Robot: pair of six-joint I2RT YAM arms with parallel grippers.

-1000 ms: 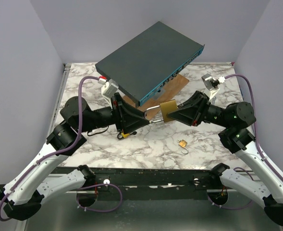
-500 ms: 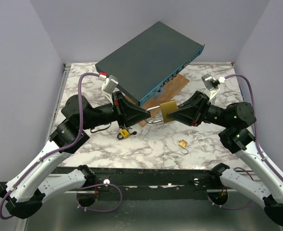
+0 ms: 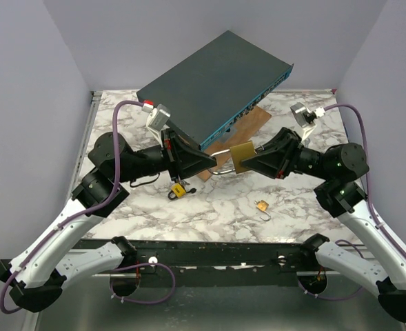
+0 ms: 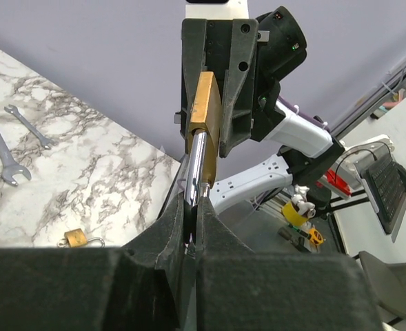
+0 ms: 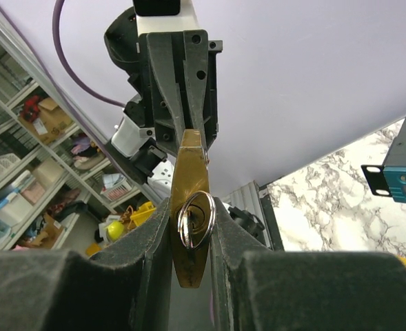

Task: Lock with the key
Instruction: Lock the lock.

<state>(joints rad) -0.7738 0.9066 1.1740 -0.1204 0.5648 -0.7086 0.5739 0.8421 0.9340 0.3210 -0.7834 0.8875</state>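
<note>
1. gripping from the left, the left fingers point(image 4: 163, 231) are pinched fully together on the silver steel shackle point(image 4: 197, 162) of the large brass padlock point(image 4: 204, 110). the padlock is held in the air above the white marbled desk point(image 3: 299, 207).
2. the padlock's long axis lies roughly level between the two arms, shackle toward the left arm and body toward the right.
3. the right fingers point(image 5: 153, 238) are part closed and clamp the brass body across its flat faces. the silver key point(image 5: 194, 219) with its ring sits in the base, facing the right wrist.
4. likely next, the shackle must travel along that axis into the body. the left arm already has it, but neither arm is free to turn the key.
</note>
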